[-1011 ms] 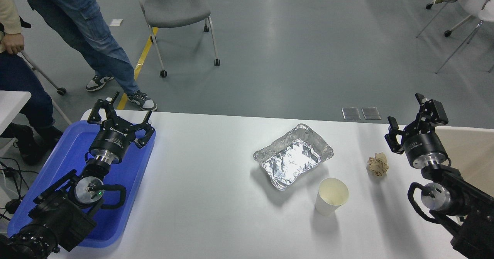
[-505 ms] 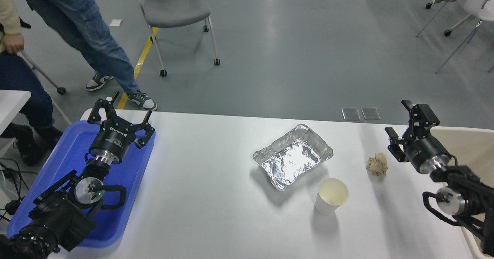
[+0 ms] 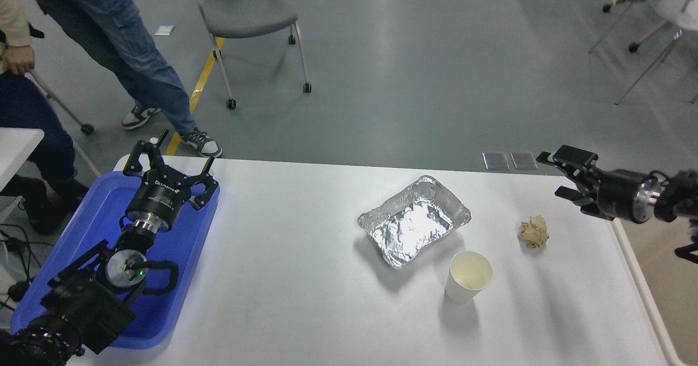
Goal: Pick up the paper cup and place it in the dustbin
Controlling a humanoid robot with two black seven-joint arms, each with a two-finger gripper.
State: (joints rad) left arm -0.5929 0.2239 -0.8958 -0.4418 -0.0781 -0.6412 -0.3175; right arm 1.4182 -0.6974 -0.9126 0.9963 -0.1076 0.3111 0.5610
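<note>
The paper cup [image 3: 468, 276] stands upright on the white table [image 3: 294, 279], white outside and cream inside, just in front of the foil tray's near corner. My right gripper [image 3: 549, 175] reaches in from the right edge, slanting downward and pointing left, open and holding nothing. It hangs above the table's far right corner, well behind and to the right of the cup. At the table's right side, the dustbin [image 3: 671, 289] shows only as a beige strip. My left gripper [image 3: 172, 157] is parked open over the blue tray.
A crinkled silver foil tray [image 3: 414, 220] lies behind the cup. A crumpled brown paper ball [image 3: 534, 231] sits between cup and right gripper. The blue tray [image 3: 180, 257] fills the left end. A person's legs [image 3: 125, 44] and a wheeled chair [image 3: 245, 6] stand beyond the table.
My right arm has kept its hand at about the same height and place, but its gripper has turned from pointing away to pointing left. Cup, foil tray, paper ball and left arm have stayed put.
</note>
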